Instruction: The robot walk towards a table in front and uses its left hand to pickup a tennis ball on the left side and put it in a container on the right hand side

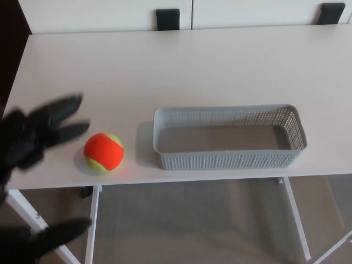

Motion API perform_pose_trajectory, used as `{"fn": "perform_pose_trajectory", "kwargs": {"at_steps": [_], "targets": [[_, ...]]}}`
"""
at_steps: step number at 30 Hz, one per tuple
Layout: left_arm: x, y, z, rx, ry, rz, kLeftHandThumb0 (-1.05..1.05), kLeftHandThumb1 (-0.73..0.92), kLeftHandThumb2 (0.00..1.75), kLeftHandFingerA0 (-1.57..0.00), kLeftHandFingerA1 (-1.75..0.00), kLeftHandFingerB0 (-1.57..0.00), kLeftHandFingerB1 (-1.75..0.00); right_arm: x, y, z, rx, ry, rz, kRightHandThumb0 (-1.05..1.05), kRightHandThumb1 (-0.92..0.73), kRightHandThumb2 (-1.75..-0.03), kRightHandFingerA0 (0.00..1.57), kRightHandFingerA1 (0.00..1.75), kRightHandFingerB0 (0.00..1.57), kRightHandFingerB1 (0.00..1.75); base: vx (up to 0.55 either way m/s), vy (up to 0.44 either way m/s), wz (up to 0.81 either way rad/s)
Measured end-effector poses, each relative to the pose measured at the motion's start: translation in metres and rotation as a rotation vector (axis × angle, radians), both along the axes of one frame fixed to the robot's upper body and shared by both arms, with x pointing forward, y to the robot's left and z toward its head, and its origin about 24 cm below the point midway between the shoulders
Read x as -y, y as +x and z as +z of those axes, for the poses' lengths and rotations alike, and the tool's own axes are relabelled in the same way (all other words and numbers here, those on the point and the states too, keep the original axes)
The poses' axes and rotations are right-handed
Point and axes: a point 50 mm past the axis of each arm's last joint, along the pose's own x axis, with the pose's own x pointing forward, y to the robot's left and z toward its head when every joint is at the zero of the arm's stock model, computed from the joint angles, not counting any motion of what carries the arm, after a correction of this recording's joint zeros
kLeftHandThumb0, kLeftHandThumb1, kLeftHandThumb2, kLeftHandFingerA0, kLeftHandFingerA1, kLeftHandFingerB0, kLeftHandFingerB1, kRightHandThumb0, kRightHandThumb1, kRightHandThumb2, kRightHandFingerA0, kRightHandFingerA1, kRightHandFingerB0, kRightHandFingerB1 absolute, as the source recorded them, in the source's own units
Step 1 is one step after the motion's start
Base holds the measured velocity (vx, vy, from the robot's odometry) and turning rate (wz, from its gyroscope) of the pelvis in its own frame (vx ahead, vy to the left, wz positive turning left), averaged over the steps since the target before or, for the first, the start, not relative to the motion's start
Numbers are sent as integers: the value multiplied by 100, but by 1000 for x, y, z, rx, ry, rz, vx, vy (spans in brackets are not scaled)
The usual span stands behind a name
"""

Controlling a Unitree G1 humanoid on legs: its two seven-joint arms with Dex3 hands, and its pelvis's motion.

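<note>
Single head view, looking steeply down over the counter [220,66] from its near side.
The camera faces forward and sits close. The grey basket [228,160] lies just right of centre, the counter's far edge beyond it, the floor [192,220] on its near side, and the blurred left hand [30,143] to its left, nearest the lens.

The left hand [25,146] shows at the left edge, black and blurred, holding nothing. Its two thick fingers [63,107] stretch toward the right, slightly apart from each other, and the thumb [58,232] lies well below them.
</note>
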Motion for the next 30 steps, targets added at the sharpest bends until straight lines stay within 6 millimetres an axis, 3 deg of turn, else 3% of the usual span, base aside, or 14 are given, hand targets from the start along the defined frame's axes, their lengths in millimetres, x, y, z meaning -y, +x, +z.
{"fn": "perform_pose_trajectory", "kwargs": {"at_steps": [6,7,9,10,11,12,13,30], "targets": [[6,25,1,49,18,10,-45,38,64,-26,-47,-22,-40,-1,4,3,15,-3,9,-61,-30,-65,53,110,22,92,0,0,0],[6,29,0,48,20,14,-22,24,83,-15,-54,-13,-53,-1,5,3,16,-4,10,-64,-30,-64,51,110,22,92,0,0,0],[8,39,-5,36,28,25,-22,24,83,-15,-54,-13,-53,-1,6,3,17,-4,13,-64,-30,-64,51,110,22,92,0,0,0],[8,44,-8,25,33,33,-23,22,82,-14,-54,-12,-52,-1,7,3,18,-4,14,-64,-29,-63,51,108,21,91,0,0,0],[8,47,-9,19,37,36,-45,39,52,-30,-40,-25,-32,-2,7,3,18,-4,15,-63,-30,-63,52,105,22,88,0,0,0],[9,51,-12,7,43,43,-45,39,52,-30,-40,-25,-32,-2,8,3,20,-4,17,-63,-30,-63,52,105,22,88,0,0,0],[9,56,-15,-2,50,50,-51,35,64,-25,-45,-20,-38,-2,9,3,21,-4,18,-61,-31,-62,53,103,22,85,0,0,0],[8,115,-86,-245,258,219,-54,32,62,-25,-43,-21,-36,-4,19,5,36,-5,29,-60,-29,-63,52,105,20,87,0,0,0]]}}
